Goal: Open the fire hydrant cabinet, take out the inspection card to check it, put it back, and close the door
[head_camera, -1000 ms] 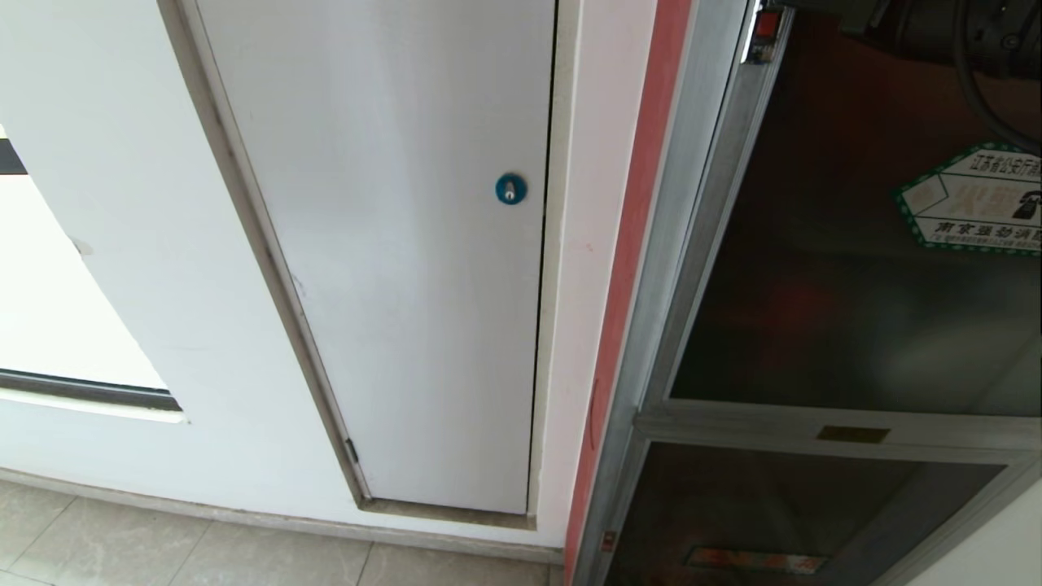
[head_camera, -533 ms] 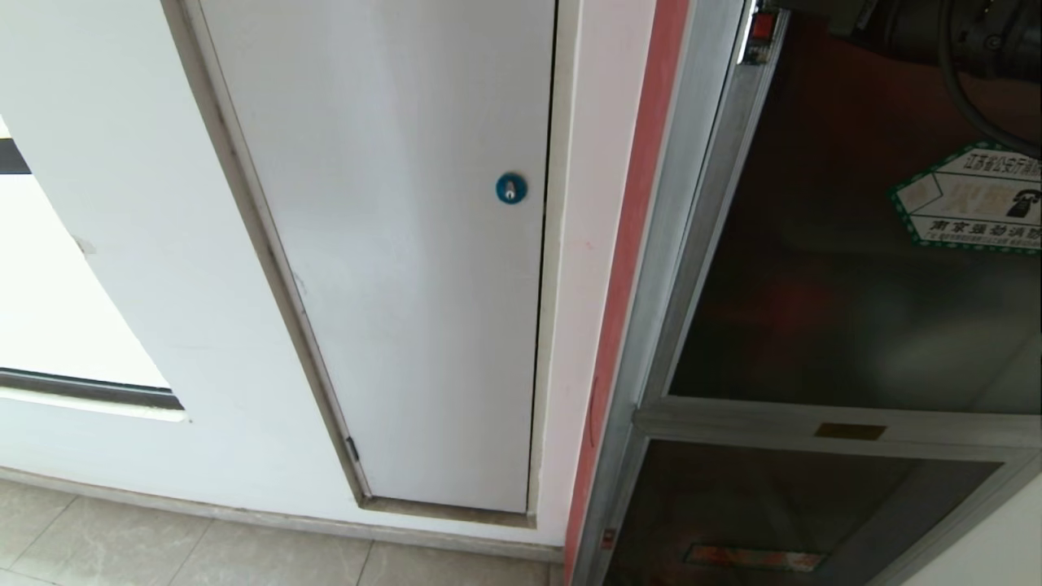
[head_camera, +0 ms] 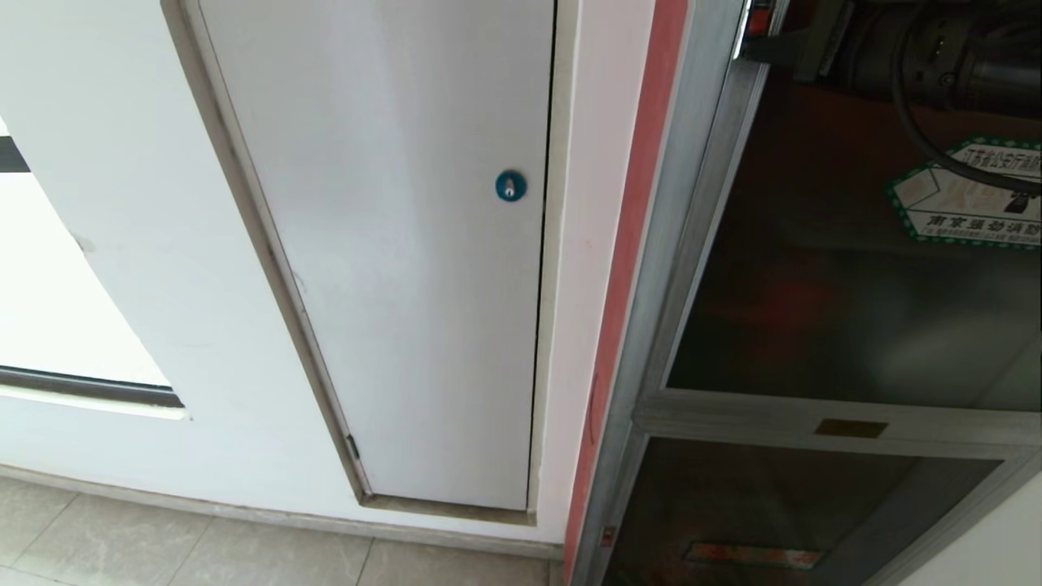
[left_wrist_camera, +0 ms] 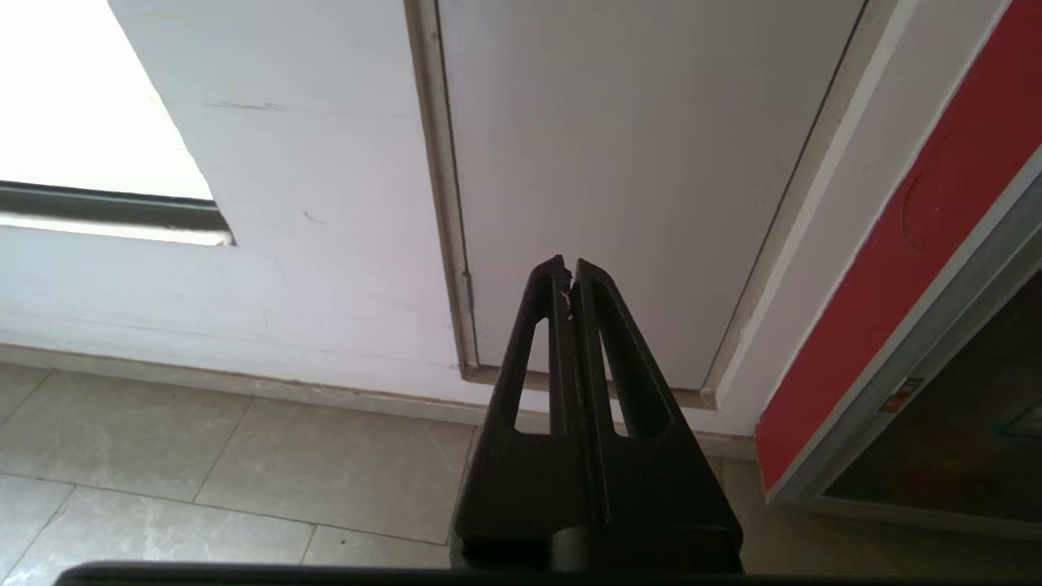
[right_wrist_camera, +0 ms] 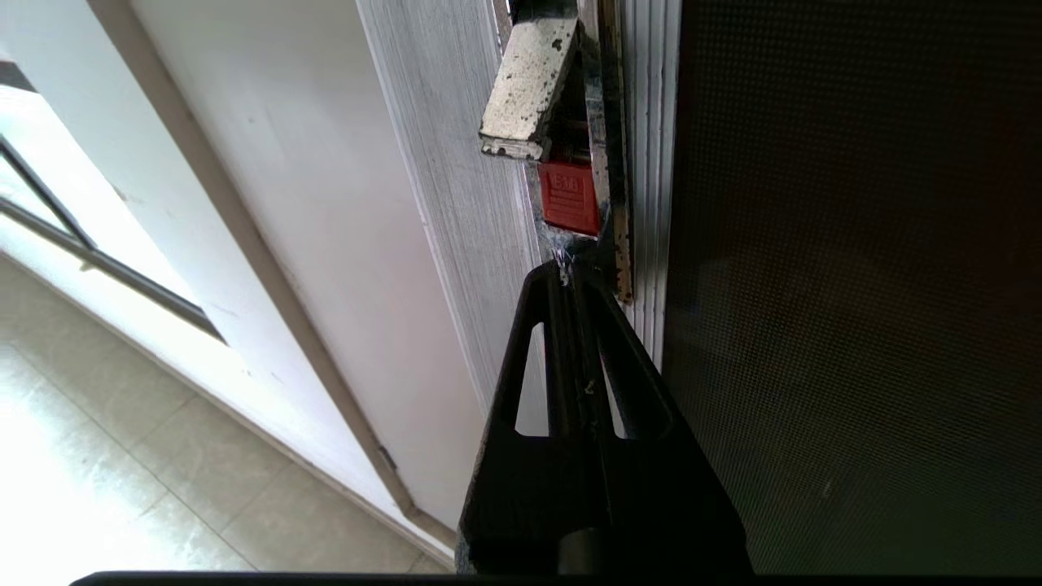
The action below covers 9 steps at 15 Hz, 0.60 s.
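White wall and pale floor tiles (head_camera: 163, 545) fill the left of the head view, with a plain white panel door (head_camera: 407, 244) at centre. At right stands the fire hydrant cabinet (head_camera: 651, 325); its tinted glass door (head_camera: 814, 285) looks closed. At upper right, the right gripper (right_wrist_camera: 570, 268), fingers pressed together and empty, sits at the latch (right_wrist_camera: 529, 89). The left gripper (left_wrist_camera: 568, 273), fingers together, hangs over the floor.

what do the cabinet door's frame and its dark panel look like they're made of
The door frame looks like brushed silver metal, likely aluminium: fine lengthwise grain and ribbing in the right wrist view. Its panel looks like dark tinted glass: glossy, reflective, with a fine dot pattern up close.
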{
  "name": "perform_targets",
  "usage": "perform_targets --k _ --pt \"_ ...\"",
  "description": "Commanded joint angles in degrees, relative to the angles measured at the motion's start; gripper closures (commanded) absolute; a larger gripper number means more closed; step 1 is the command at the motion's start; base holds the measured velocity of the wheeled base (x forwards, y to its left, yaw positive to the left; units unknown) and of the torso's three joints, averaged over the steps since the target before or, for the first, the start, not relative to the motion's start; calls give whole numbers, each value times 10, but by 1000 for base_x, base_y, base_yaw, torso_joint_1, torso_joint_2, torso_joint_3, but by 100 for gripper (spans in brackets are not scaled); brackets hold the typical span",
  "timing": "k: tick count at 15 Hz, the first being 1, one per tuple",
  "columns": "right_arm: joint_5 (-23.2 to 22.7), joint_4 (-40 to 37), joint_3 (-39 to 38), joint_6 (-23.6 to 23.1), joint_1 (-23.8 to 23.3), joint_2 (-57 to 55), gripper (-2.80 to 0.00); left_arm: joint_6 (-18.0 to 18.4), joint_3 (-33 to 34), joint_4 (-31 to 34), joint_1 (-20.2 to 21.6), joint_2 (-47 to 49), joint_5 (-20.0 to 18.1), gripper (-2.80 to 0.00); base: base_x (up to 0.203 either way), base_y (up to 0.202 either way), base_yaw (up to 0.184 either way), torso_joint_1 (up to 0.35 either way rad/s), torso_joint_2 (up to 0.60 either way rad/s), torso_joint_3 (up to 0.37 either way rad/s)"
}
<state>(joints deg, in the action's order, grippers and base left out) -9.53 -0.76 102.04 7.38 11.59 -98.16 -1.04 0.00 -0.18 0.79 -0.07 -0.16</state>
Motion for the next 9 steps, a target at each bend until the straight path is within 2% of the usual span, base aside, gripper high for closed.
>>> perform_targets --k 1,4,9 --pt "0 5 0 1 1 -1 0 0 1 0 0 1 0 0 0 0 0 0 0 0" --pt "-1 4 -7 1 1 13 0 0 1 0 0 1 0 0 0 0 0 0 0 0" --pt "-7 7 -73 6 12 75 0 0 1 0 0 1 0 0 0 0 0 0 0 0"
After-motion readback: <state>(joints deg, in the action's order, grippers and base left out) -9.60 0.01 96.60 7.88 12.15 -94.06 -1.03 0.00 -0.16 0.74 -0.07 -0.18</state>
